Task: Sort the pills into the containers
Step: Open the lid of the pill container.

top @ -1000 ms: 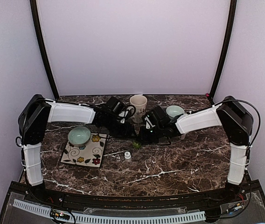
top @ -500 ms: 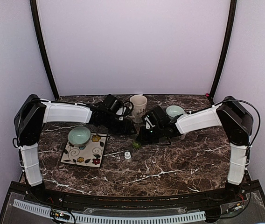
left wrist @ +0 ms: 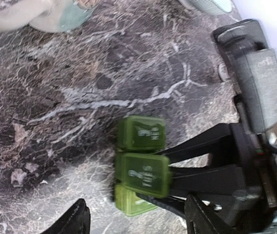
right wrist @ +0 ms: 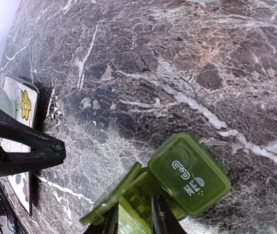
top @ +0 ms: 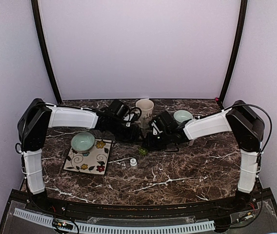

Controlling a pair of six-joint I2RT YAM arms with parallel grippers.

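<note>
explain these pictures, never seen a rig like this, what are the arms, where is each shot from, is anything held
These are two robot arms bolted at the near edge of a marbled table, each ending in a two-fingered pincer. The wide picture comes from a fixed camera above and behind them; the other two come from cameras on each wrist. On the table: a mug, a small bowl, another bowl on a flowered plate, a small white bottle and a green pill box of three joined compartments, one lid looking open. The left pincer stands wide open near the box, holding nothing. The right pincer has its fingers either side of part of the box; whether it grips cannot be told.
</note>
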